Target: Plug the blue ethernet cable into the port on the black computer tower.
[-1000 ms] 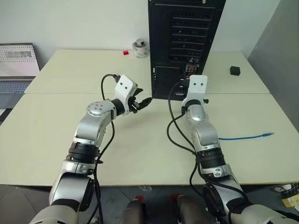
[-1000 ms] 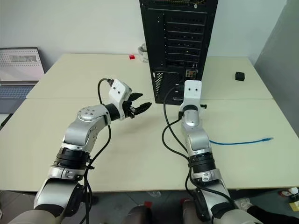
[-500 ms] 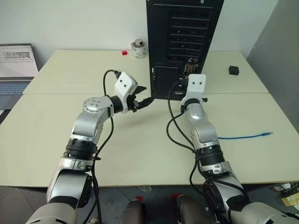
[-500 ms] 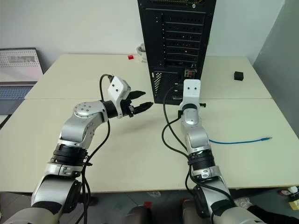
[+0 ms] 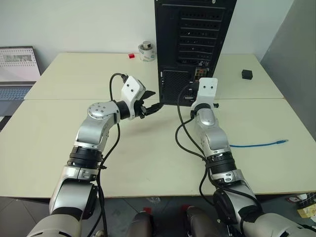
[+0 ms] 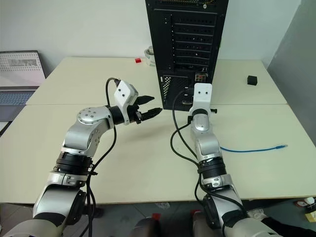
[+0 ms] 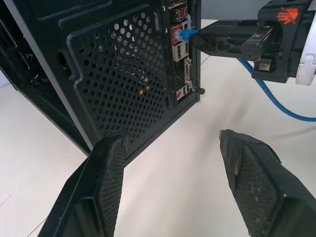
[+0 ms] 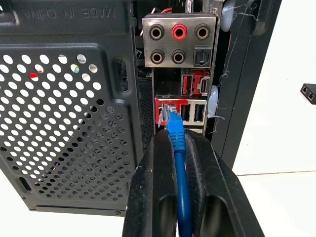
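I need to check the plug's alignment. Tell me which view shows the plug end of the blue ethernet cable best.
The right wrist view: the plug sits at the tower's port panel, pinched by the right gripper. The left wrist view shows it small, side-on. The eye views show the cable's far end on the table.

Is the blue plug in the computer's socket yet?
Cannot tell: the blue ethernet cable plug tip meets the port, gripped by the right pincer.
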Controlling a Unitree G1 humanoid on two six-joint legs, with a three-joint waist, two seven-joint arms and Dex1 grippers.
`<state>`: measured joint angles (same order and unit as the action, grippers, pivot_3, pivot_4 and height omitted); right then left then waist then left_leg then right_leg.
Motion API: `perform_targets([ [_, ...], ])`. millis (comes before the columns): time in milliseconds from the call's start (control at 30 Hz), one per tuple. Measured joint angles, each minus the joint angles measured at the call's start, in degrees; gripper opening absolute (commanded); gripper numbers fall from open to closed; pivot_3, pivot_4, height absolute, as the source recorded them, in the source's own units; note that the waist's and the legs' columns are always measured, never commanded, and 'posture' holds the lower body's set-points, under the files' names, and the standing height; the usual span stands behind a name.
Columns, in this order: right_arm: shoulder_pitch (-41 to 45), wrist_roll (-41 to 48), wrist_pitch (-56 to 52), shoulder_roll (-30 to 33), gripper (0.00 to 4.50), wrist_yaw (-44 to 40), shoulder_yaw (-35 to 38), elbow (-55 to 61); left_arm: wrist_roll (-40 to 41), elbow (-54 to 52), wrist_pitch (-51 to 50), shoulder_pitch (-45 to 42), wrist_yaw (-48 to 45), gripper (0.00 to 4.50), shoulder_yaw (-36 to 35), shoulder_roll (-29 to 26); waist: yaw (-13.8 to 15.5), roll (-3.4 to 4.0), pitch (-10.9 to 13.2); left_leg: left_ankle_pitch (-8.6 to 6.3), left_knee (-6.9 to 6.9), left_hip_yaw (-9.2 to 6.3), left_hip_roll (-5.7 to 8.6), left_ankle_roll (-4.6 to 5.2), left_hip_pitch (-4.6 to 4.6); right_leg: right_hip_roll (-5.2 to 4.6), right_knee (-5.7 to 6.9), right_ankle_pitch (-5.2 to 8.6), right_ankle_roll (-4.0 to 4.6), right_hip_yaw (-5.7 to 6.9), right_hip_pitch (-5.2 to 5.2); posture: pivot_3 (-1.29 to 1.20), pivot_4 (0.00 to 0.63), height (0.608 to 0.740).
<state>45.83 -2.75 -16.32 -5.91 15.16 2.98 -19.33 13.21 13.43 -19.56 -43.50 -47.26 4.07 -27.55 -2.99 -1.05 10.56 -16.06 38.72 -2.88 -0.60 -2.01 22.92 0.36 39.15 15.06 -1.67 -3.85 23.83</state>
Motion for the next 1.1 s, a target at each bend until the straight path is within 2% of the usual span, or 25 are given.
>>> perform_targets([
  [767,4.56,0.33,4.54,-0.56,0.00,0.70,0.32,-8.96,0.00,-0.04,0.09,-0.01,-0.85,3.10,0.01,0.22,-0.57,0.00,0.00,0.00,0.04,0.07,0.01,0.00,-0.11,0.02,0.28,0.00,0.00,-0.11,0.01,0.00,0.150,0.740],
  [800,4.54,0.71,4.93,-0.56,0.35,0.05,0.32,-9.04,-0.01,-0.04,0.16,-0.01,-0.80,3.13,0.01,0.23,-0.65,0.00,0.00,0.00,0.04,0.07,0.00,0.00,-0.12,0.02,0.29,0.00,0.00,-0.11,0.01,0.00,0.150,0.740],
  [1100,2.28,1.23,5.81,1.47,2.18,-3.91,0.08,-7.77,-0.40,0.37,1.57,-0.06,-0.64,3.14,0.01,0.37,-0.73,0.00,0.00,0.00,0.00,0.15,0.00,0.00,0.05,0.01,0.32,0.00,0.00,-0.17,0.26,0.00,0.150,0.740],
])
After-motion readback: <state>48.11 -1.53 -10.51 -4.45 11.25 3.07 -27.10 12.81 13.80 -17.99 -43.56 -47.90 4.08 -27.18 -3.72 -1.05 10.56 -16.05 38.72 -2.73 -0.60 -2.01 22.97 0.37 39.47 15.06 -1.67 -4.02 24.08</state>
